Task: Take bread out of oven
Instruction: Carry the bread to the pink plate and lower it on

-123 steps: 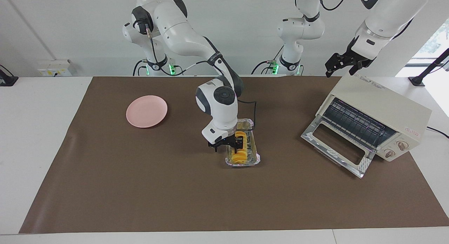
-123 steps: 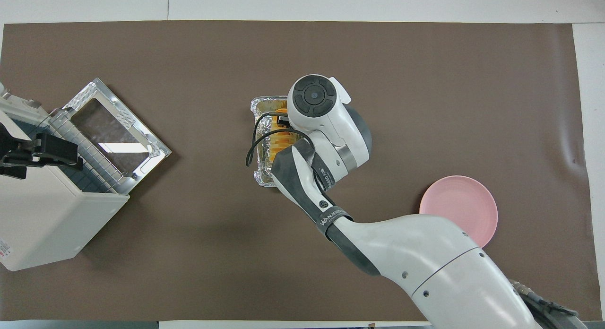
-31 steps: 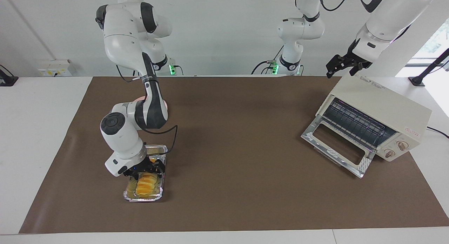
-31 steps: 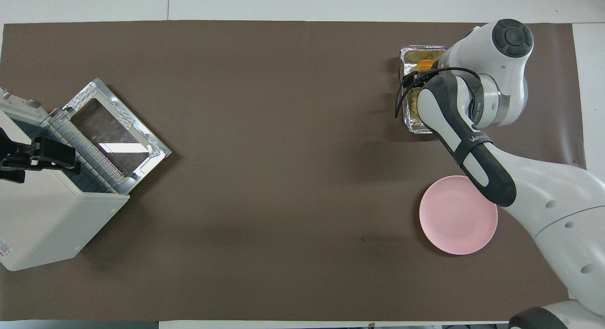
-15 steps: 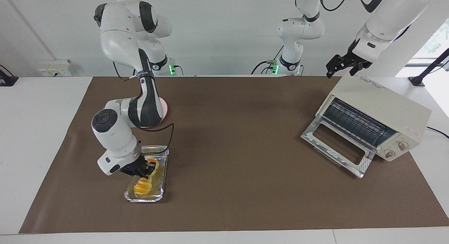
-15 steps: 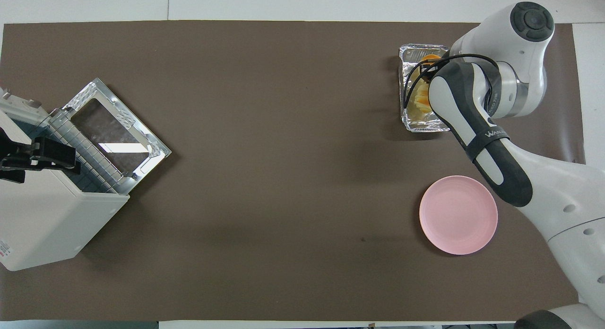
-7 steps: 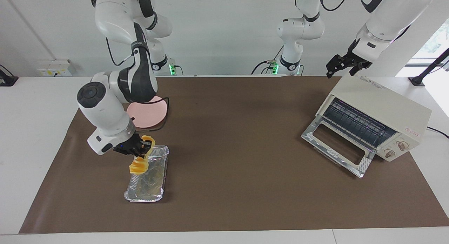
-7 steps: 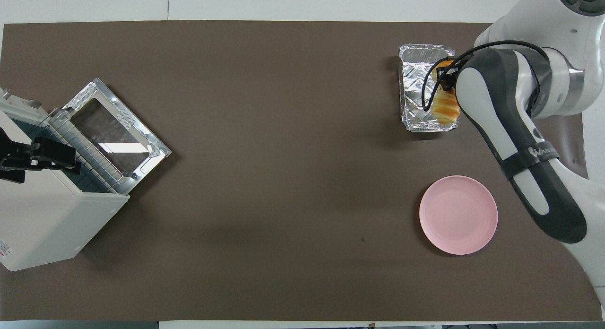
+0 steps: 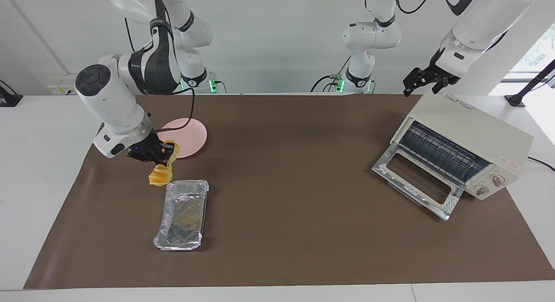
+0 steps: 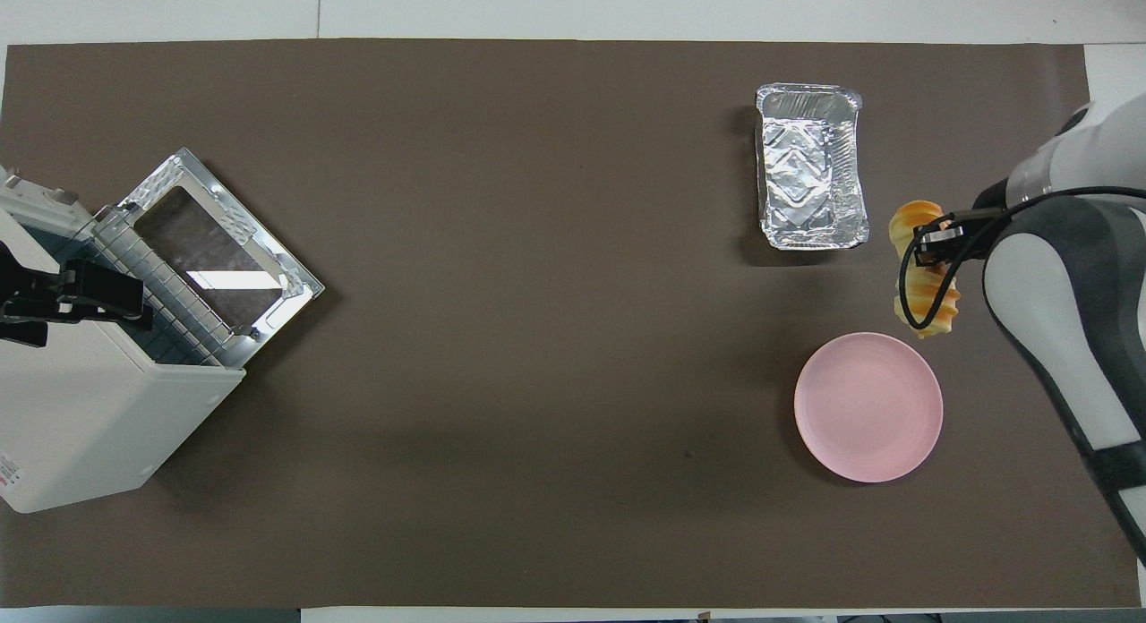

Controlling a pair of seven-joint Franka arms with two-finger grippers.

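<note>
Your bread (image 9: 160,173) (image 10: 927,283) hangs in air, clamped between right gripper (image 9: 159,156) (image 10: 931,247) fingers, over brown mat (image 9: 286,232) between foil tray (image 9: 182,215) (image 10: 811,166) and pink plate (image 9: 190,139) (image 10: 868,406); tray sits bare, farther from robots than plate; oven (image 9: 464,141) (image 10: 98,399) at left arm's end, door dropped open; left gripper (image 9: 427,80) (image 10: 72,292) waits over oven top; its fingers are open.

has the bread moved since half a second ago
Yes. The bread, gripped by the right hand, has risen out of the foil tray and moved toward the pink plate; it now hangs over the mat between them.
</note>
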